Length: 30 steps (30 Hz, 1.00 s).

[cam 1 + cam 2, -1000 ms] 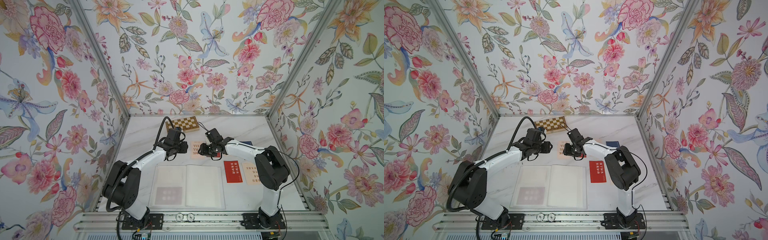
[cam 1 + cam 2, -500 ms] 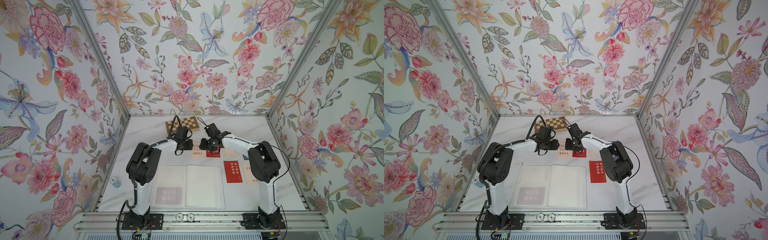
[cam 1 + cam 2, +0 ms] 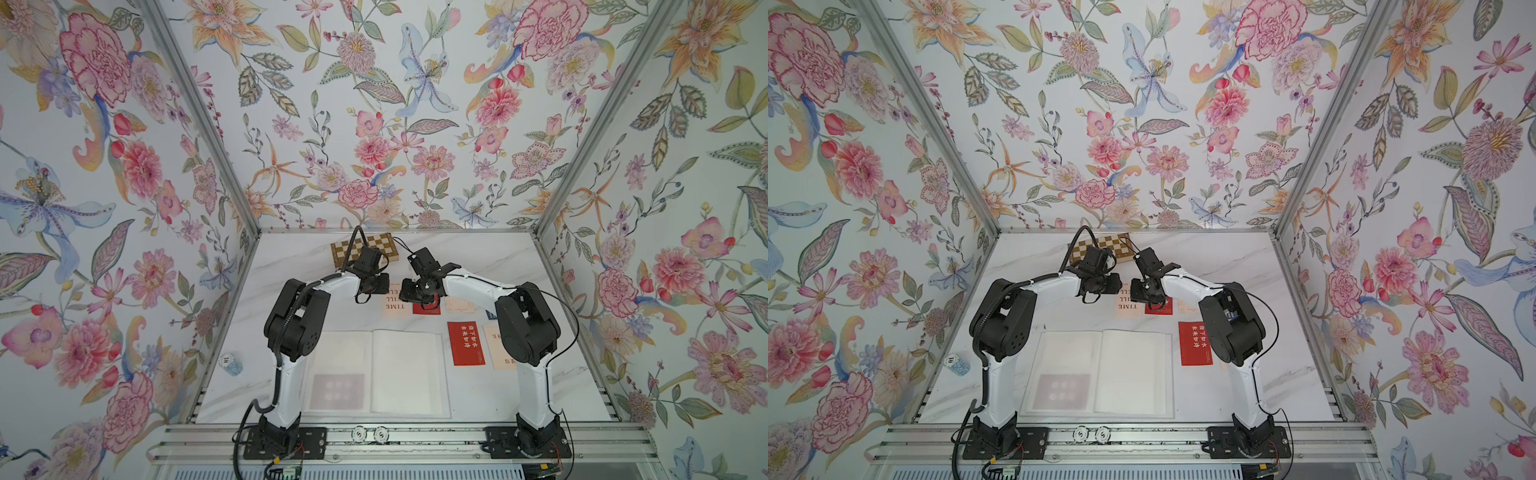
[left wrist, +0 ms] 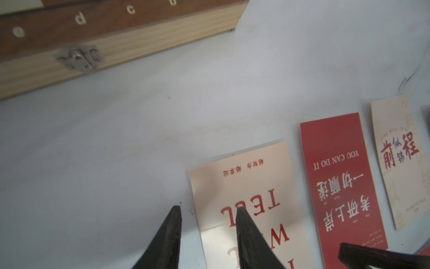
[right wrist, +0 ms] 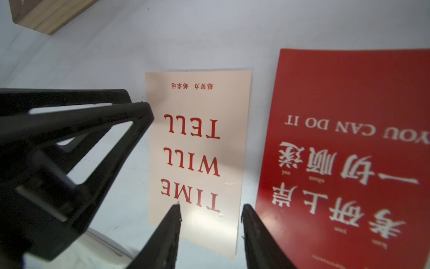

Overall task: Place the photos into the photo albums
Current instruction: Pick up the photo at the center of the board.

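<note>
Left claw (image 4: 208,208), jaws apart and clamped on nothing, is set astride a long edge of the TIME WILL TELL photo (image 5: 197,151), seen flat mid-worktop (image 3: 478,257) toward the far edge. Right claw (image 5: 211,206), likewise apart and empty, is held over its TIME end. Risks judged: thin photo pushed along rather than lifted; claws knocked together, being close; adjacent red photo (image 5: 349,163) nudged. Counted: six loose photos (image 3: 465,343), one partly hidden; one sleeved photo (image 3: 336,390); one open photo album (image 3: 409,370), near edge; two claws.
</note>
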Each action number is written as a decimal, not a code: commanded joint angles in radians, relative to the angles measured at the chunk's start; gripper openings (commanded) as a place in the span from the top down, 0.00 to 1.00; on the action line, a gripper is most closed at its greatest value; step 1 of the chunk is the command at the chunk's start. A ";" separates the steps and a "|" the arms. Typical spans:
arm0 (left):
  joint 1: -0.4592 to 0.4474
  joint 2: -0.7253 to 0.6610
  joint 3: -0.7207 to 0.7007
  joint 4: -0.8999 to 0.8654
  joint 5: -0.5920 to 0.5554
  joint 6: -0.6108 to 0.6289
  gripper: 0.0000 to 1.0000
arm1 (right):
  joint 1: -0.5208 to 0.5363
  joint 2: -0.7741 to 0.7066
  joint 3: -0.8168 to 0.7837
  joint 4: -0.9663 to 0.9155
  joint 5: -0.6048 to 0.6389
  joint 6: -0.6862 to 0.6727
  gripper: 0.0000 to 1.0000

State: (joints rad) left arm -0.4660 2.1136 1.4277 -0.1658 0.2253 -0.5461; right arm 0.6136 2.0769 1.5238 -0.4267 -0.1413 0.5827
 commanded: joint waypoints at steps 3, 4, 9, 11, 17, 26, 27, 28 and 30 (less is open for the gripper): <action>-0.003 0.009 0.002 -0.017 0.029 0.007 0.62 | 0.014 0.026 -0.013 -0.024 0.001 -0.011 0.55; -0.003 0.007 -0.006 -0.015 0.032 0.005 0.62 | 0.017 0.028 -0.018 -0.024 0.003 -0.011 0.55; -0.003 0.001 -0.030 -0.005 0.040 0.000 0.62 | 0.018 0.025 -0.041 -0.019 0.007 -0.008 0.54; -0.003 -0.001 -0.036 -0.003 0.041 -0.003 0.62 | 0.018 0.023 -0.049 -0.018 0.010 -0.009 0.55; -0.005 -0.018 -0.065 0.005 0.048 -0.013 0.62 | 0.018 0.019 -0.071 -0.012 0.015 -0.010 0.54; -0.007 -0.055 -0.130 0.033 0.069 -0.040 0.63 | 0.008 0.029 -0.090 0.019 -0.040 0.004 0.54; -0.008 -0.058 -0.136 0.038 0.073 -0.043 0.63 | 0.005 0.027 -0.094 0.027 -0.049 0.009 0.53; -0.009 -0.064 -0.149 0.043 0.077 -0.047 0.63 | 0.001 0.026 -0.100 0.036 -0.061 0.014 0.53; -0.014 -0.074 -0.165 0.049 0.079 -0.051 0.63 | -0.006 0.024 -0.112 0.056 -0.087 0.023 0.53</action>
State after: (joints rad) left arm -0.4675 2.0628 1.3041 -0.0776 0.2836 -0.5724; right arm 0.6174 2.0872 1.4502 -0.3756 -0.1852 0.5877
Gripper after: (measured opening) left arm 0.374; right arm 0.467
